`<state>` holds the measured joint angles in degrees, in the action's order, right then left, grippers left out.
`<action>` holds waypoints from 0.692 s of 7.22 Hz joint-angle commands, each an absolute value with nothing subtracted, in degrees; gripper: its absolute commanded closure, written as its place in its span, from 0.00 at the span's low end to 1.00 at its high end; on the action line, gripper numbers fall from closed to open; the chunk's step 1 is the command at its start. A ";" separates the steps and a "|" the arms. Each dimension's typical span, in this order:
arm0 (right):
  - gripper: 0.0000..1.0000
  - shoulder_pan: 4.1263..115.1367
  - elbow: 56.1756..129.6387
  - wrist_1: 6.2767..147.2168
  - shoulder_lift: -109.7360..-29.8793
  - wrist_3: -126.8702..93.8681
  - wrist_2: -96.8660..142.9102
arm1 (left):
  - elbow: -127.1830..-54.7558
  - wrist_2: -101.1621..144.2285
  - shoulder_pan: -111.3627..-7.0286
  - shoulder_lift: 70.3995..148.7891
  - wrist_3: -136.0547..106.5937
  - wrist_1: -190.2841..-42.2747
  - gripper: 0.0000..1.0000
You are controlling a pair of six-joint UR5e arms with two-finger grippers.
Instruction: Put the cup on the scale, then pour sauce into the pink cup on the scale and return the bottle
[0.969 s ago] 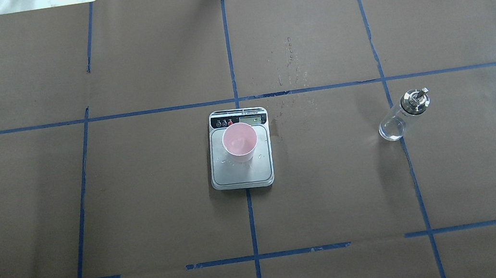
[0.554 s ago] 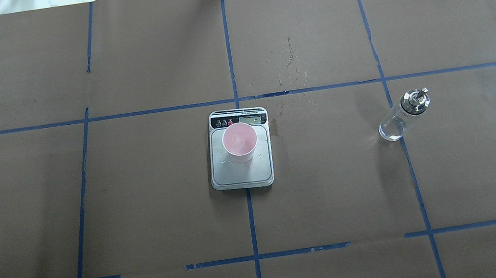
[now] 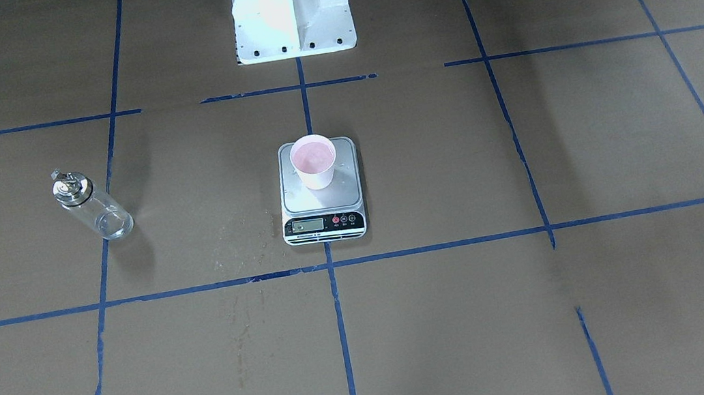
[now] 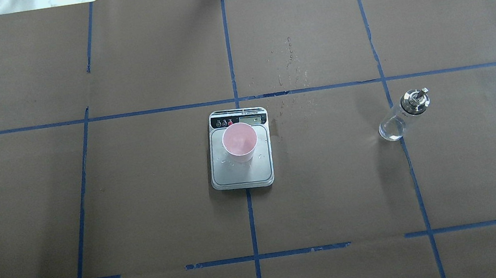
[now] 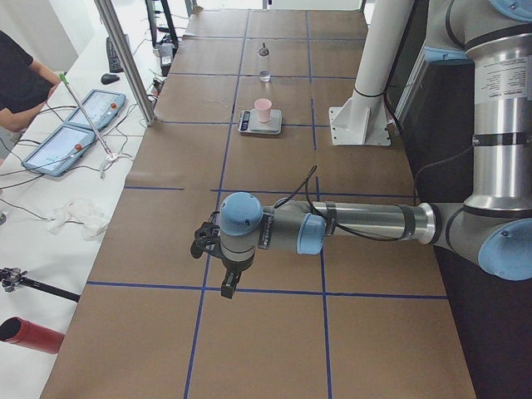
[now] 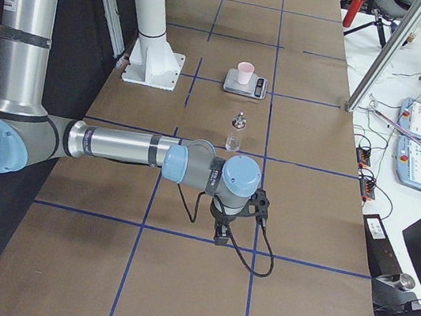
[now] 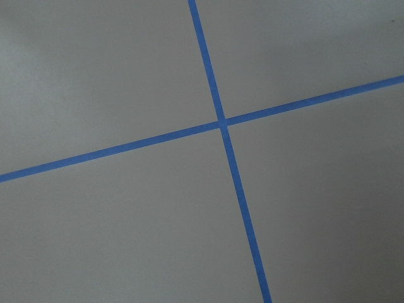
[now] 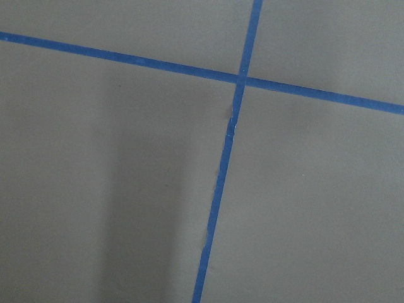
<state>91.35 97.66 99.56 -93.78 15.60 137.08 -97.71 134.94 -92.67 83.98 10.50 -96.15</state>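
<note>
Nothing has moved: cup (image 4: 239, 141) sits on scale (image 4: 243, 171), bottle (image 4: 402, 115) apart; both arms' fingers' opening can't be told.

Clear glass bottle (image 4: 393, 126) with shiny metal cap; matt brown paper table cover (image 4: 333, 195).

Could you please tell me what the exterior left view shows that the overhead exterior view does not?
Only the exterior left view shows the robot's near left arm with its gripper hanging over the table, and an operator's tablets. Only the overhead view shows the black display strip of the silver-grey digital scale clearly. Both show the small pink paper cup standing on that scale and the clear glass bottle with a silver cap upright on the brown table.
</note>
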 commanded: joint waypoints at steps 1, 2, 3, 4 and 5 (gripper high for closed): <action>0.00 90.97 97.29 99.49 -93.52 13.38 137.46 | -97.30 134.39 -92.64 84.11 10.55 -96.15 0.00; 0.00 90.97 97.38 99.49 -93.52 12.23 137.37 | -97.29 133.43 -92.64 83.68 10.72 -96.59 0.00; 0.00 90.88 97.38 99.49 -93.52 12.22 137.37 | -96.69 130.29 -92.64 84.19 10.46 -96.50 0.00; 0.00 90.70 97.30 99.49 -93.52 12.22 137.29 | -96.85 130.60 -92.64 83.68 10.46 -95.89 0.00; 0.00 90.62 97.21 99.49 -93.52 12.30 137.29 | -96.16 130.78 -92.64 83.24 10.46 -94.93 0.00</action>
